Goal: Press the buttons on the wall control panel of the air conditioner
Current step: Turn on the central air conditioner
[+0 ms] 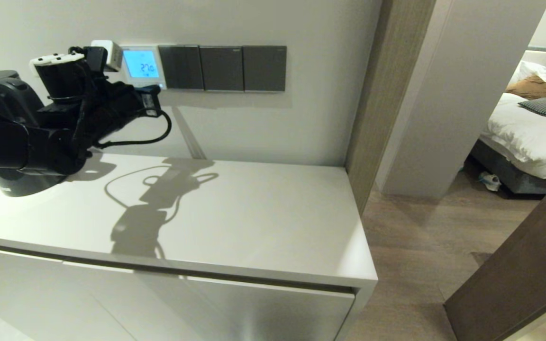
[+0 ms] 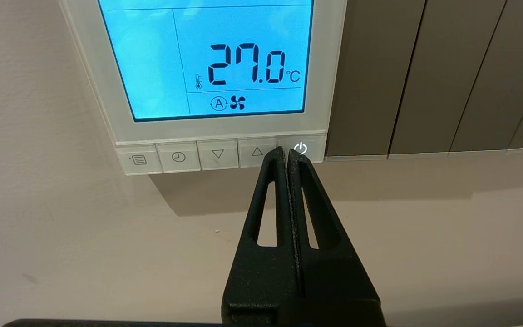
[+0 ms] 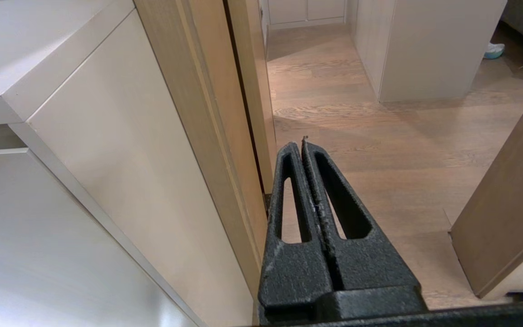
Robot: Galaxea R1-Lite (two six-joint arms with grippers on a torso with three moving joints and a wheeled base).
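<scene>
Above the desk's [image 1: 235, 208] far left corner, your left claw [image 2: 287, 152] is pinched together into one narrow tip, suited to touching a single key among the buttons [image 2: 218, 154]. It sits at the power key [image 2: 304, 147] of the air conditioner's wall control panel [image 2: 329, 68]. Your right claw [image 3: 303, 144], likewise closed, hangs idle beside the desk's right edge.

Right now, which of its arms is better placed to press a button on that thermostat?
The left. Its left gripper, shut, has its tip at the buttons of the control panel, by the power key. The right gripper, also shut, hangs low beside the cabinet, facing the floor.
</scene>
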